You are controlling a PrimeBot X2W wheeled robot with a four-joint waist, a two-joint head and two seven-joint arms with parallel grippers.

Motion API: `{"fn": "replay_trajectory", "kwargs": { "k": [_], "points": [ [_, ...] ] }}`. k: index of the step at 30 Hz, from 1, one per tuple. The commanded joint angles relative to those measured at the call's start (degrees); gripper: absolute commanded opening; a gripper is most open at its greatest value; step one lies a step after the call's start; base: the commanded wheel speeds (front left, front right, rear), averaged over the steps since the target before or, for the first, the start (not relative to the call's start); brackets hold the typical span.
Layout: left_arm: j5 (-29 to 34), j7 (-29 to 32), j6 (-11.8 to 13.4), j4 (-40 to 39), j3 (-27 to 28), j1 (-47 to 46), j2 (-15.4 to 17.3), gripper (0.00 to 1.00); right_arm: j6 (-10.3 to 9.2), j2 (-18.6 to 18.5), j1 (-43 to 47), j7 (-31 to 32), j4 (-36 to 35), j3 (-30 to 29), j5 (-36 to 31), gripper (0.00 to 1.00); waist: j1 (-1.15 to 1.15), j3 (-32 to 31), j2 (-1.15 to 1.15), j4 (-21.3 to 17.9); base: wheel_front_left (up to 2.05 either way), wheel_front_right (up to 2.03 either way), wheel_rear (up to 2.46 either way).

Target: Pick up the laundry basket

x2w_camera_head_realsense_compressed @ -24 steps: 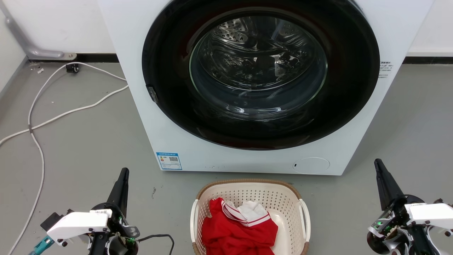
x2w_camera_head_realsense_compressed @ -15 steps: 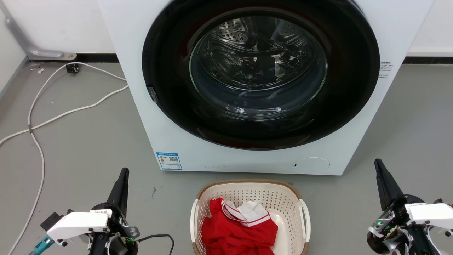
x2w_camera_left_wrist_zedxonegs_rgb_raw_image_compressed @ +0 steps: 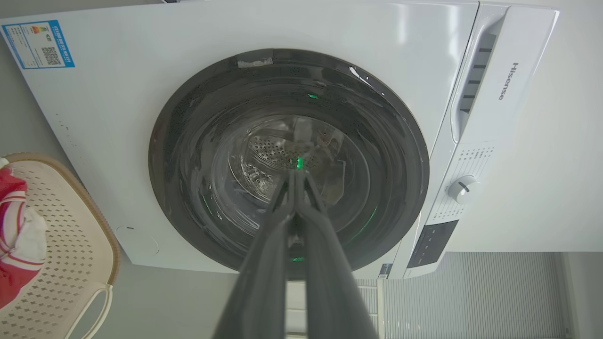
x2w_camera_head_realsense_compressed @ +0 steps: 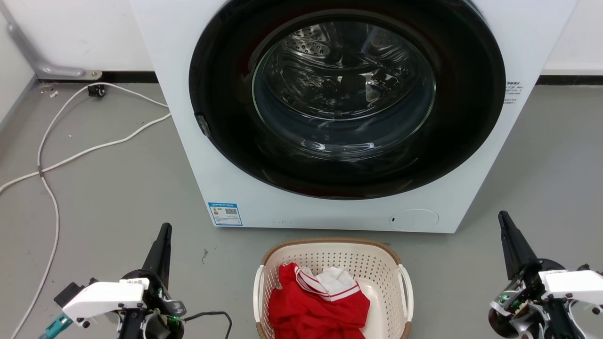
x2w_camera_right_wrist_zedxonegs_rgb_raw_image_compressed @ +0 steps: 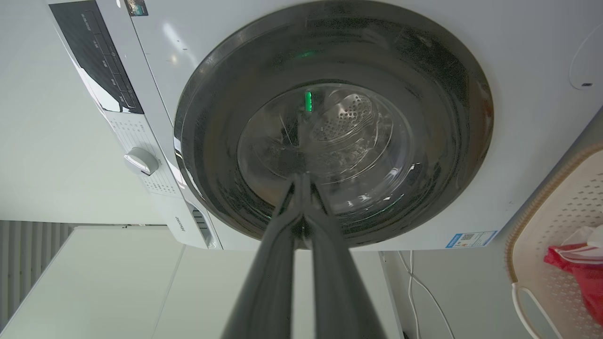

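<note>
While the left gripper (x2w_camera_head_realsense_compressed: 164, 231) and the right gripper (x2w_camera_head_realsense_compressed: 503, 217) hang closed and empty, the laundry basket (x2w_camera_head_realsense_compressed: 330, 254) sits on the floor (x2w_camera_head_realsense_compressed: 118, 188) between them.

Each gripper has its two dark fingers pressed flat together to the tips, with nothing between them, and each points up toward the washing machine (x2w_camera_head_realsense_compressed: 165, 47). The basket lies low in the middle of the head view, well apart from both grippers, and neither of its white side handles is touched. Inside it a red garment (x2w_camera_head_realsense_compressed: 315, 310) with white stripes is bunched up, with a white cloth (x2w_camera_head_realsense_compressed: 337, 278) on top. Just beyond the basket's far rim stands the white washing machine, its round dark-rimmed glass door (x2w_camera_head_realsense_compressed: 346, 94) facing the robot. A white cable (x2w_camera_head_realsense_compressed: 47, 155) trails across the grey floor to the machine's left.
</note>
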Motion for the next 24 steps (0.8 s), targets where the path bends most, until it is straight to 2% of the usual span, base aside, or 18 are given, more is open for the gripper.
{"fn": "replay_trajectory", "kwargs": {
  "k": [1, 10, 11, 22, 24],
  "points": [
    [0.00, 0.00, 0.00, 0.00, 0.00, 0.00, 0.00, 1.00, 0.00, 0.00, 0.00, 0.00, 0.00, -0.01, 0.00, 1.00, 0.00, 0.00, 0.00, 0.00, 0.00, 0.00, 0.00],
    [2.34, -2.02, 0.01, -0.33, -0.37, 1.24, -0.09, 1.00, -0.01, 0.08, 1.45, -1.93, 0.50, -0.08, -2.32, 1.00, 0.00, 0.05, 0.00, -0.01, 0.00, 0.00, 0.00],
    [5.42, -2.87, 0.05, -1.09, -0.22, 1.35, -0.08, 1.00, -0.01, 0.08, 1.62, -2.78, -0.22, -0.39, -5.78, 1.00, 0.00, 0.09, 0.00, -0.04, 0.00, 0.00, 0.00],
    [17.81, -5.74, 3.12, -5.23, -1.31, 2.17, -0.06, 1.00, -0.01, 0.07, 2.93, -5.68, -4.45, 0.36, -20.49, 1.00, 0.00, 0.29, 0.00, -0.07, 0.00, 0.00, 0.00],
    [21.21, -6.46, 3.83, -6.11, -2.03, 2.50, -0.06, 1.00, -0.01, 0.06, 3.38, -6.41, -5.47, 0.92, -25.12, 1.00, 0.00, 0.34, 0.00, -0.05, 0.00, 0.00, 0.00]
  ]
}}
